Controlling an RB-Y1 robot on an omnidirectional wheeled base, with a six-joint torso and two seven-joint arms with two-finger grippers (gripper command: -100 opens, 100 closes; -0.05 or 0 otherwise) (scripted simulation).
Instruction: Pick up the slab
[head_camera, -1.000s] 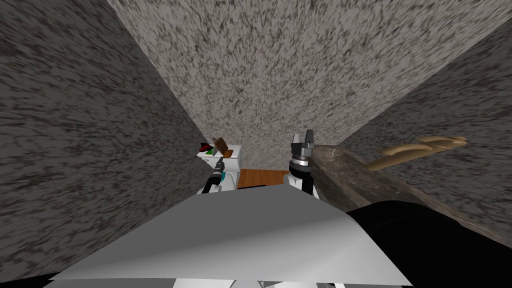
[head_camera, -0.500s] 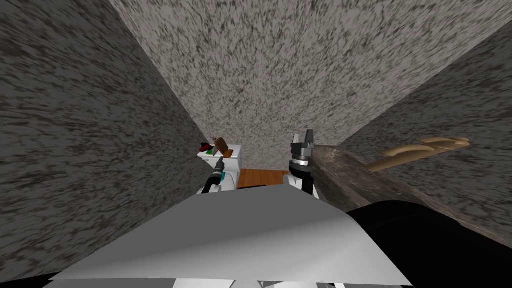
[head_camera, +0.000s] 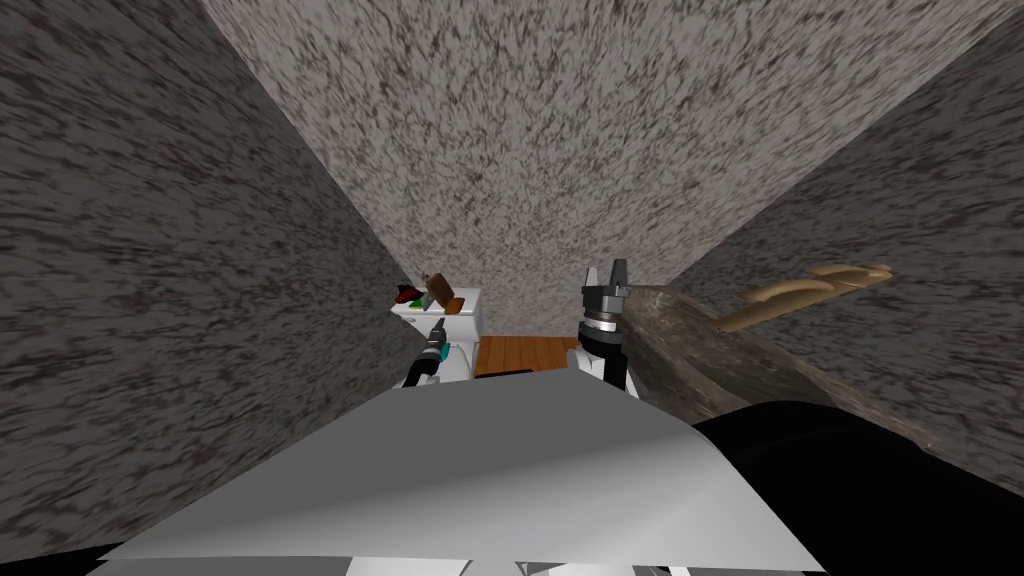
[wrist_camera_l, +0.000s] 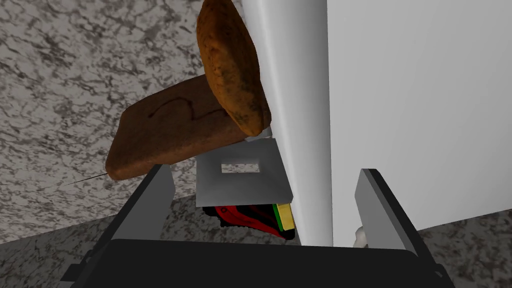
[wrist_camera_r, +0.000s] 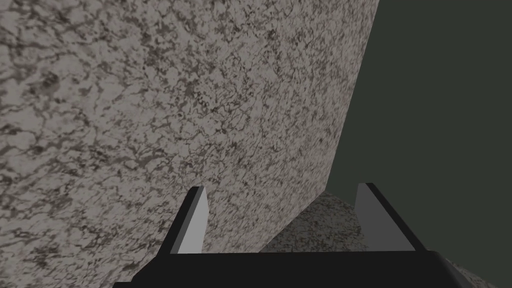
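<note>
Holding nothing in the left gripper (wrist_camera_l: 263, 170): fingers spread wide, just short of the white box (wrist_camera_l: 400, 100) and level with its edge. Past the fingers, first a pale plate (wrist_camera_l: 240, 187) with a slot and a red-green-yellow thing (wrist_camera_l: 245, 217) beside it. Then the slab (wrist_camera_l: 170, 132): brown, flat, tilted up on the box top, with an orange-brown lump (wrist_camera_l: 230, 65) across one end.

To grip well, probably:
- Shift sideways to bring the slab between the fingers.
- Turn to meet its thin faces.
- Close on the free end, away from the lump, without nudging the plate.

Off to the right, raised near the wall: right gripper (head_camera: 606, 268), fingers apart on nothing.

Hard to judge any contact between lump and slab, or the slab's support. Box top mostly hidden behind its own rounded edge.
</note>
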